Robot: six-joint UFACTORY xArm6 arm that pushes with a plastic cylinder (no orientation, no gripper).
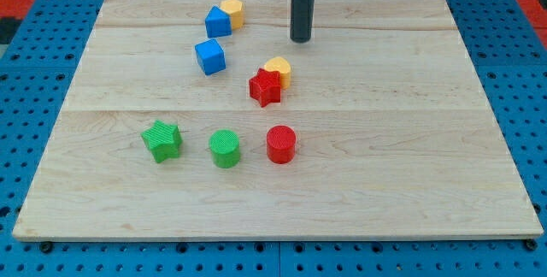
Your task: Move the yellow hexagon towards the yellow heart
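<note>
While my tip (300, 39) rests on the bench (410, 140) near the view's top, a little right of centre, it touches no block. It is a bare dark rod with no gripper on it, so it holds nothing and has no jaws to be wide or narrow.

To the view's left of my tip, near the top edge of the bench, sits the yellow hexagon (232, 11). It is pressed against a blue block (218, 22) that lies just to its lower left, partly in front of it; the exact shape of that blue block is hard to make out. A blue cube (209, 56) stands a short way below that pair, apart from both.

Below my tip and slightly to the view's left lies the yellow heart (279, 69), touching a red star (265, 87) that sits at its lower left and covers part of it. The hexagon and the heart are well apart, with the tip up and to the right of the space between them.

Lower on the bench, three blocks form a loose row: a green star (161, 139) at the left, a green cylinder (225, 148) in the middle, and a red cylinder (280, 144) at the right, none touching another.
</note>
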